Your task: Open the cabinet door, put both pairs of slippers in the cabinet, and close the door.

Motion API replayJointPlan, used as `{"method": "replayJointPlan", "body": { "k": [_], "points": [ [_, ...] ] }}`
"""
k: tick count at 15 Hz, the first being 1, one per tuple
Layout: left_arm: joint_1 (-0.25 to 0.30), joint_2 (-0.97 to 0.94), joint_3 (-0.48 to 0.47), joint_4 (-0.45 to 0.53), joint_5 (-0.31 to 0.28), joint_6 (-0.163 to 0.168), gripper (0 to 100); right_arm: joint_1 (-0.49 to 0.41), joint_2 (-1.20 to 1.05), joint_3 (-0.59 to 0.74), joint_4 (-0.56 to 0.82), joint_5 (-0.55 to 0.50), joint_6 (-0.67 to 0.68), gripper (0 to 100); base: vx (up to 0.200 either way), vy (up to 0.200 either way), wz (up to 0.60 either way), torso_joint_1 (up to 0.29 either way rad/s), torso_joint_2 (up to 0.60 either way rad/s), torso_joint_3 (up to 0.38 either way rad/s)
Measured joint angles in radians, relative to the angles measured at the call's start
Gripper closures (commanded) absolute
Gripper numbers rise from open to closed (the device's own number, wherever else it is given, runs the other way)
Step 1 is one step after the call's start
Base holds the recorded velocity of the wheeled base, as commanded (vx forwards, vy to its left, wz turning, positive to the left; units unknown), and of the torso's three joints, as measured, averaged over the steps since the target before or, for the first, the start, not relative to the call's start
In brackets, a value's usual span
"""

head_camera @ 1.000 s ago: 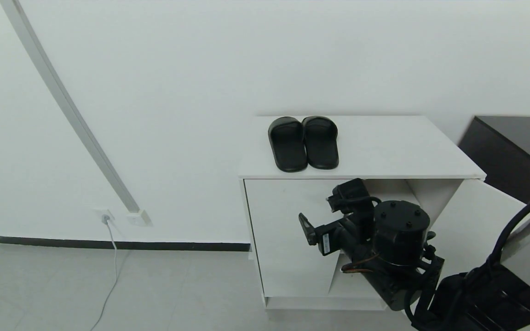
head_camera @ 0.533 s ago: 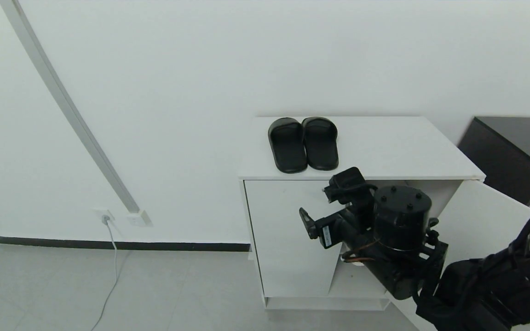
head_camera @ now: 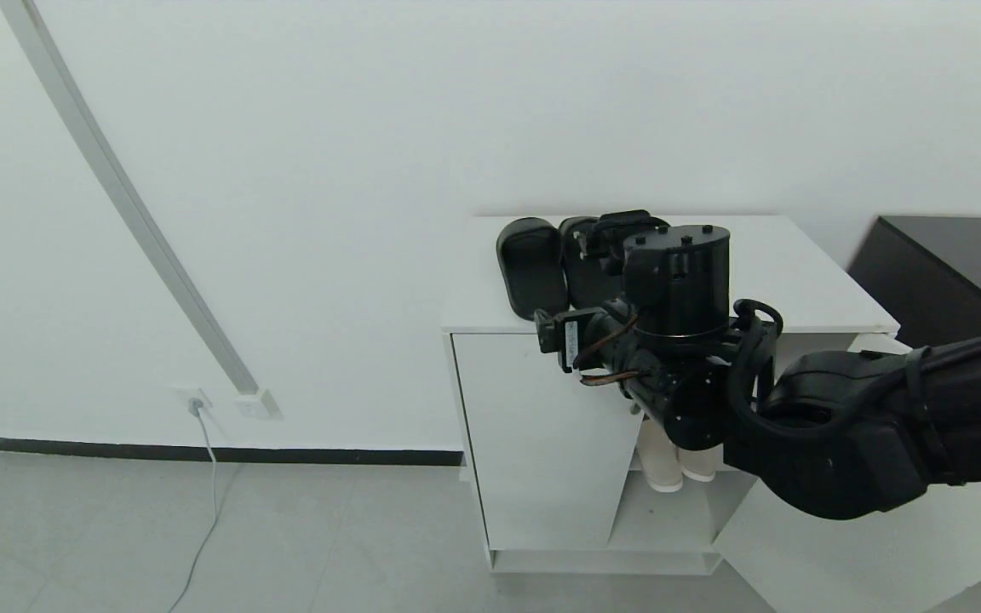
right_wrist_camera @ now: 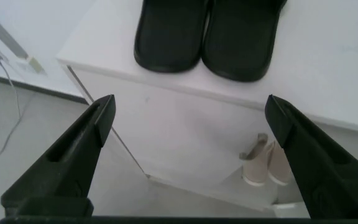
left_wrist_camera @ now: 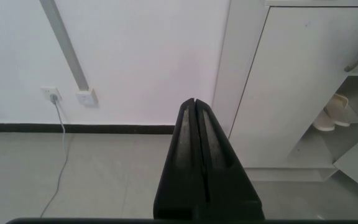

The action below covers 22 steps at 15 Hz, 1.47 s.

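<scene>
A pair of black slippers [head_camera: 529,264] lies side by side on top of the white cabinet [head_camera: 797,281]; my right arm covers part of the right-hand one. In the right wrist view my right gripper [right_wrist_camera: 188,115] is open wide, level with the cabinet's front edge and just short of the black slippers [right_wrist_camera: 169,34]. A pair of beige slippers [head_camera: 669,464] stands inside the cabinet behind the open right door [head_camera: 865,545]. The left door [head_camera: 542,443] is closed. My left gripper [left_wrist_camera: 194,109] is shut on nothing, held in the air well back from the cabinet.
A dark piece of furniture [head_camera: 950,272] stands right of the cabinet. On the wall to the left are a socket with a cable [head_camera: 197,400] and a slanted grey strip [head_camera: 116,187]. The floor left of the cabinet is bare tile.
My right arm has risen from in front of the open compartment to the cabinet's top edge, now hiding part of the black slippers. The beige slippers inside have come into sight.
</scene>
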Motion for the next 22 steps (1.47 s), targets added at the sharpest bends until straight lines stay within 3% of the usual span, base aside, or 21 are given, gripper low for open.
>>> {"method": "replayJointPlan", "body": {
  "k": [3, 15, 22],
  "points": [
    [0.0, 0.0, 0.0, 0.0, 0.0, 0.0, 100, 0.001, 0.023, -0.017, -0.001, -0.002, 0.003, 0, 0.0, 0.0, 0.0, 0.0, 0.0, 0.0],
    [0.0, 0.0, 0.0, 0.0, -0.001, -0.002, 100, -0.018, 0.067, -0.012, -0.021, -0.003, 0.007, 0, 0.2, 0.0, 0.0, 0.004, 0.0, 0.002],
    [0.0, 0.0, 0.0, 0.0, -0.001, -0.004, 100, -0.054, 0.158, -0.091, -0.077, -0.003, 0.001, 0, 0.0, 0.0, 0.0, 0.0, 0.0, 0.0]
  ]
}}
